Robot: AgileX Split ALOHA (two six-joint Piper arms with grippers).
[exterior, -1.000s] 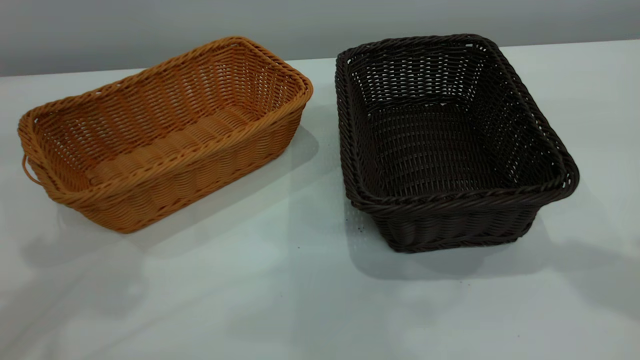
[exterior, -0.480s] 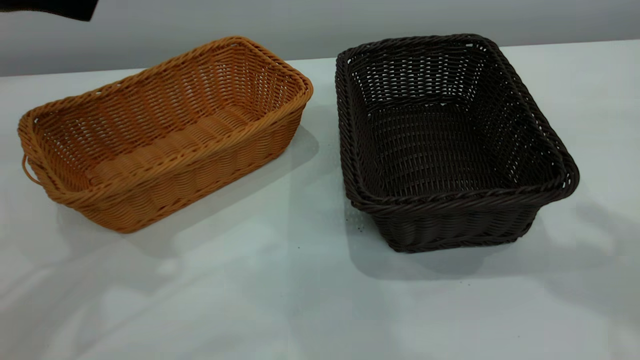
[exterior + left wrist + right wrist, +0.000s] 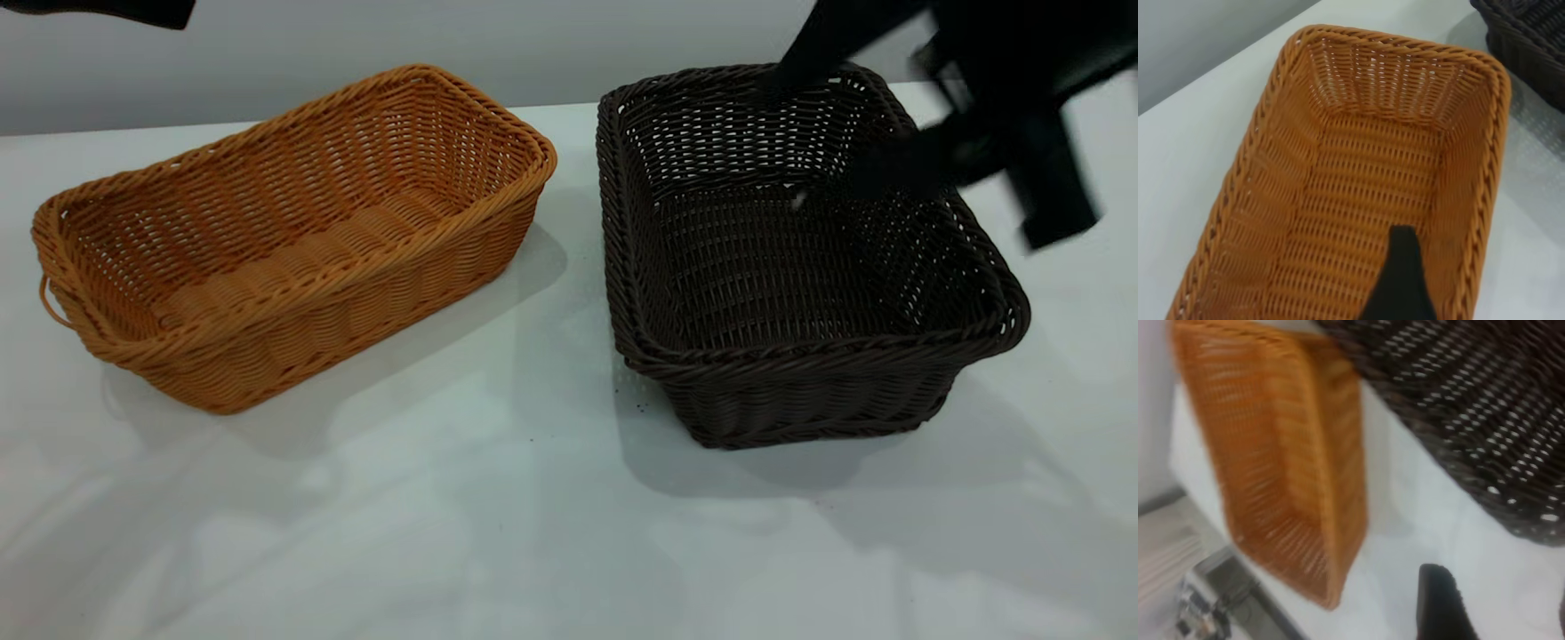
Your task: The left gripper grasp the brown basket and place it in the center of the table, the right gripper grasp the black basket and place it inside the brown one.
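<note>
Baskets sit side by side, apart, on the table (image 3: 533, 533): brown basket (image 3: 293, 240) left, black basket (image 3: 800, 267) right, neither lifted. The left gripper (image 3: 1401, 280) hangs above the brown basket's interior; only one finger shows, so its spread is unclear. It should straddle the rim squarely. The right gripper (image 3: 898, 164), blurred from outside, appears more clearly, spread, in the right wrist view.

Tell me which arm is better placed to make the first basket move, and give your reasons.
Left. The brown basket must go first, and the left wrist view looks straight down into it, so the left gripper is above it. The right gripper is over the black basket, whose turn comes second.
</note>
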